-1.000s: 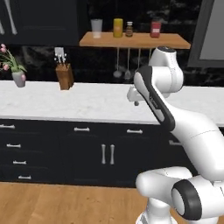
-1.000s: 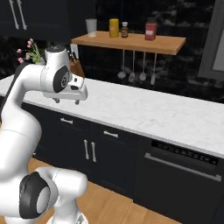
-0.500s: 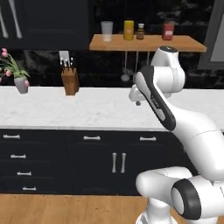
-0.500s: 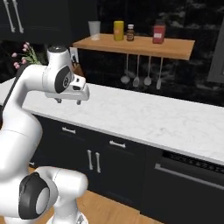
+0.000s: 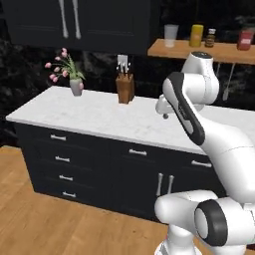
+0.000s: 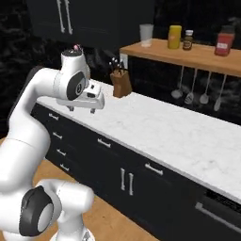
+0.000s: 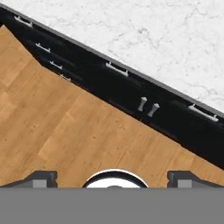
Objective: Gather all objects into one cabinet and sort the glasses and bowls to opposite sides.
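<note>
Hand (image 6: 82, 109) empty, fingers spread, above floor in front of counter (image 6: 188, 136)

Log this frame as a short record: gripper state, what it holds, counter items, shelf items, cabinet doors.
gripper: open, fingers spread
held: nothing
gripper position: above the wooden floor in front of the white marble counter
counter items: wooden knife block, pink flowers in a grey vase
wooden shelf: clear cup, yellow jar, small dark bottle, red jar
black wall cabinet with silver bar handles: doors shut
</note>
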Controlling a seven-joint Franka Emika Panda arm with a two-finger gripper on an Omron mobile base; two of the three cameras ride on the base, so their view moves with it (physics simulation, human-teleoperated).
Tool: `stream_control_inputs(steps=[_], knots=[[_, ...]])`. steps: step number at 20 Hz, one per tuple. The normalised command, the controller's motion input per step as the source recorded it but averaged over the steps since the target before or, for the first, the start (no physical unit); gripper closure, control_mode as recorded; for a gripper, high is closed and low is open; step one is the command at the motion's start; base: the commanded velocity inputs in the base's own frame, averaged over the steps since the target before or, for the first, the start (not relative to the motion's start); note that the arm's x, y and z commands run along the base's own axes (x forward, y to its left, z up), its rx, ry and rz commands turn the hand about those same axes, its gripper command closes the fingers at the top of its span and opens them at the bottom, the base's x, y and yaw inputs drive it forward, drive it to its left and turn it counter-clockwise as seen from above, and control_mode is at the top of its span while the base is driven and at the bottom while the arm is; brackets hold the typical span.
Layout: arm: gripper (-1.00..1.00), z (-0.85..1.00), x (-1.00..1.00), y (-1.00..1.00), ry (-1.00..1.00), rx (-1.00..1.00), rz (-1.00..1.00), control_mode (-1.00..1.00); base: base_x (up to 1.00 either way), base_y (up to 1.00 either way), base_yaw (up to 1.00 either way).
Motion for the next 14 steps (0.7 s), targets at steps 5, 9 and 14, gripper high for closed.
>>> stream_control_inputs(steps=[5, 9, 14], knots=[[-1.0, 0.0, 0.0, 0.0, 0.0, 0.0, 0.0, 1.0, 0.0, 0.0, 0.97], [-1.0, 0.0, 0.0, 0.0, 0.0, 0.0, 0.0, 1.0, -0.06, 0.0, 1.0], [-1.0, 0.0, 0.0, 0.0, 0.0, 0.0, 0.0, 1.0, -0.13, 0.0, 1.0]])
